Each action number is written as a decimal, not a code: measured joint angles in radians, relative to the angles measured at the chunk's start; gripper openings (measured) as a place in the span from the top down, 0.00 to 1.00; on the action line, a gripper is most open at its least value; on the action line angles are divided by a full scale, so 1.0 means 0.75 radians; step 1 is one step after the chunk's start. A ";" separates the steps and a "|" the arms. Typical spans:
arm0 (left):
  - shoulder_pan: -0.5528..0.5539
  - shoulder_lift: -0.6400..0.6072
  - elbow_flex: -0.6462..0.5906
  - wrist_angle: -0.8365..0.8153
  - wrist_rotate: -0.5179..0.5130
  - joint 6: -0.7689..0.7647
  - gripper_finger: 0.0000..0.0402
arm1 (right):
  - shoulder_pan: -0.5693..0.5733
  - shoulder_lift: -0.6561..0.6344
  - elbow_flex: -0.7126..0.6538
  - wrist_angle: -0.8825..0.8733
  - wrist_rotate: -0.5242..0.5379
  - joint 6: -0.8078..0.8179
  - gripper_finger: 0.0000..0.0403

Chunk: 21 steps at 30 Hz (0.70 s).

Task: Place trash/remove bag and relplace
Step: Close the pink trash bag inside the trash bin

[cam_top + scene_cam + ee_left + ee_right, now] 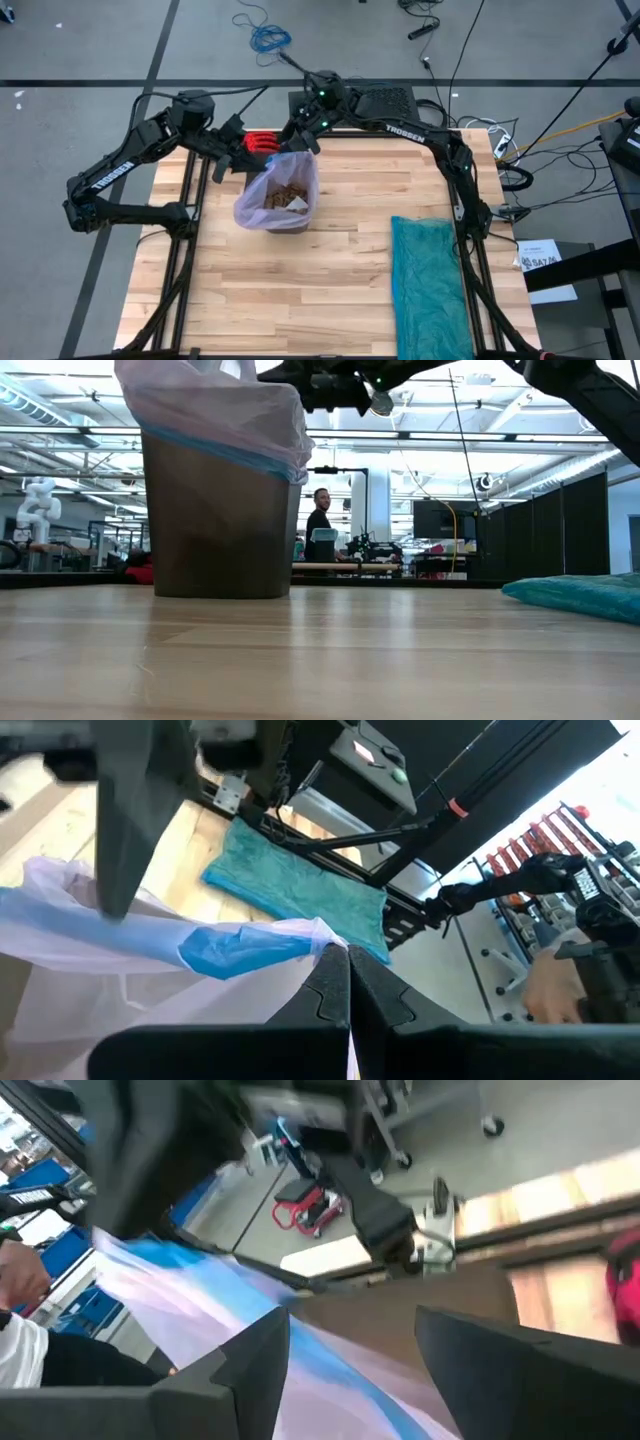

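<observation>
From above, we see the bin (285, 205) standing near the table's (330, 300) far edge, left of centre, with the bag (262, 195) draped over its rim and the trash (288, 194) lying inside as tan lumps with a white scrap. The left gripper (240, 152) sits at the bag's far-left rim and the right gripper (300, 142) at its far-right rim, so both are right at the liner, and it hangs downward from them. We judge the coming lift to be straight up along the bin's upright axis. A red glove (262, 143) lies between the two grippers by the far edge, and a teal bag (430, 285) lies flat well apart near the right edge; neither blocks an upward pull.

At table height, we see the bin (218, 515) upright, the bag (215, 405) bunched over its rim, and arm links above. A person (319, 525) stands far off in the room.

In the left wrist view, the left gripper's (349, 982) fingers are pressed together with a fold of bag (150, 945) pinched between them; the teal bag (300, 890) shows beyond.

In the right wrist view, the right gripper (352, 1348) has its fingers spread apart, straddling the bag's (200, 1315) rim without clamping it. We think this side must close before any lift, or the liner will tilt and spill.
</observation>
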 joint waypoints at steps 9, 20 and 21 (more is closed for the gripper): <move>0.000 0.000 0.000 0.001 -0.039 -0.001 1.00 | -0.001 0.003 0.001 -0.061 -0.112 -0.034 0.56; 0.000 0.000 0.000 0.002 -0.051 -0.002 1.00 | 0.008 0.003 0.001 -0.132 -0.058 -0.167 0.62; 0.000 0.000 0.000 0.002 -0.062 -0.002 1.00 | 0.012 0.003 0.001 -0.137 -0.032 -0.195 0.65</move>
